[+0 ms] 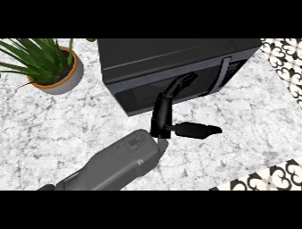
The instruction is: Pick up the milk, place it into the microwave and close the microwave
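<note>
The one hand (169, 107) in view, straight-fingered and open, presses its fingertips against the shut door of the microwave (173, 67) on the marble desk (41, 129); no milk shows.

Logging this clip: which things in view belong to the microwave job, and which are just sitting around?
Job:
microwave, door looks shut
hand, straight fingers against the microwave's front
milk: not visible

Lying about:
potted plant, left of the microwave
marble counter

One robot hand (169, 105) extends straight fingers against the closed door of the black microwave (173, 67). A potted plant (48, 65) stands near the bench's (48, 129) far-left corner.
</note>
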Tool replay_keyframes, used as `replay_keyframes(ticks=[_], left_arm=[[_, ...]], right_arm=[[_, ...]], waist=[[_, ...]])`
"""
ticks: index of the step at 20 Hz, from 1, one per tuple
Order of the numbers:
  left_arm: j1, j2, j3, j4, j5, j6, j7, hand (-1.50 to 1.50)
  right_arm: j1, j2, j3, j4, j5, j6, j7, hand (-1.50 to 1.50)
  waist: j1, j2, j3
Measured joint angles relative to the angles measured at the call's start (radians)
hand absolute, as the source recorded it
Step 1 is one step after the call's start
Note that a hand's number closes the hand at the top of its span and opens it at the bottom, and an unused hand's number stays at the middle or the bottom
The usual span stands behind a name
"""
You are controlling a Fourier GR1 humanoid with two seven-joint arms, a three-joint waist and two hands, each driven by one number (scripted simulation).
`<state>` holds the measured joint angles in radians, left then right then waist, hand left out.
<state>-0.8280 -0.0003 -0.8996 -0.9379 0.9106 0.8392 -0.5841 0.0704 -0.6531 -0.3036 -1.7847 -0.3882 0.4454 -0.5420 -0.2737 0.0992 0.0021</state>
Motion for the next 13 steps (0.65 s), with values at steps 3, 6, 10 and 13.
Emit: replay_keyframes(ticks=[3, 6, 10, 13], left_arm=[[-0.001, 0.0, -0.001, 0.003, 0.014, -0.003, -0.014, -1.5], [-0.004, 0.0, -0.004, 0.009, 0.027, -0.004, -0.027, -1.5], [-0.006, 0.0, -0.007, 0.016, 0.043, -0.008, -0.046, -1.5], [-0.008, 0.0, -0.009, 0.019, 0.057, -0.011, -0.059, -1.5]], right_arm=[[-0.01, 0.007, 0.014, 0.03, -0.053, 0.03, 0.013, -1.5], [-0.021, 0.006, 0.021, 0.059, -0.096, 0.054, 0.028, -1.5], [-0.041, -0.007, 0.02, 0.096, -0.141, 0.081, 0.044, -1.5], [-0.058, -0.018, 0.017, 0.126, -0.169, 0.1, 0.052, -1.5]], waist=[[0.0, 0.001, 0.0], [-0.002, 0.0, 0.0], [-0.004, 0.0, -0.001], [-0.004, 0.001, 0.0]])
